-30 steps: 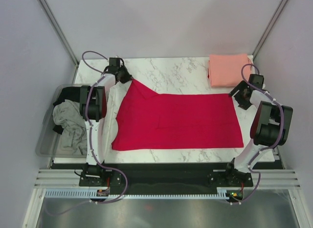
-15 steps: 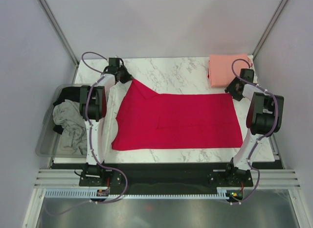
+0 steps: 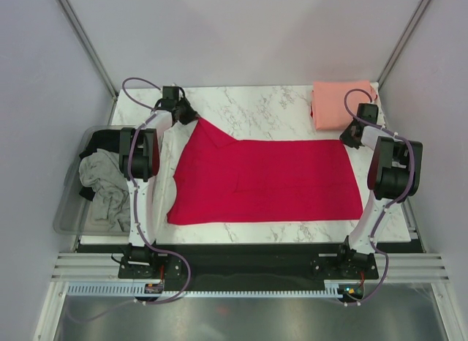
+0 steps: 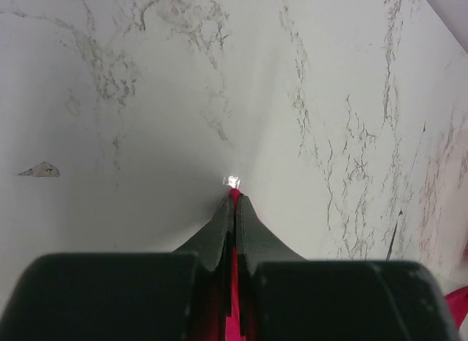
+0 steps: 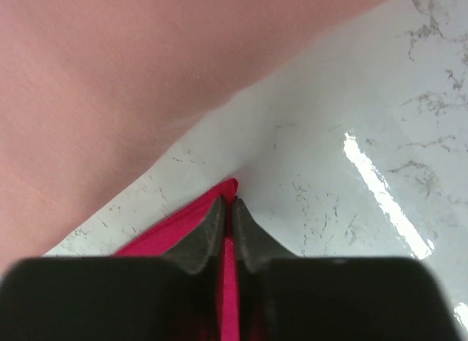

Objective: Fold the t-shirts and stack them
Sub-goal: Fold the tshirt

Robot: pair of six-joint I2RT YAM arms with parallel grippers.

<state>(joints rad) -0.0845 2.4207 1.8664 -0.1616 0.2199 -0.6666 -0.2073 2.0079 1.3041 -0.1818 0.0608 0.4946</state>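
Observation:
The crimson red t-shirt (image 3: 267, 180) lies spread flat across the marble table (image 3: 270, 107). My left gripper (image 3: 194, 118) is shut on its far left corner; in the left wrist view red cloth (image 4: 234, 196) shows pinched between the jaws at my left gripper (image 4: 234, 200). My right gripper (image 3: 345, 139) is shut on the shirt's far right corner, and the right wrist view shows that red corner (image 5: 228, 187) clamped at my right gripper (image 5: 227, 202). A folded salmon pink t-shirt (image 3: 341, 104) (image 5: 110, 77) lies at the back right, just beyond the right gripper. Grey (image 3: 106, 184) and black (image 3: 101, 142) t-shirts sit in the bin.
A clear plastic bin (image 3: 67, 213) stands on the table's left end, jutting over the edge. Grey walls close in at left, right and behind. Bare marble shows behind the red shirt and along the table's near edge (image 3: 241, 233).
My right gripper moved down and inward to the red shirt's far right corner and shut on it. The left gripper and the shirt stayed as they were.

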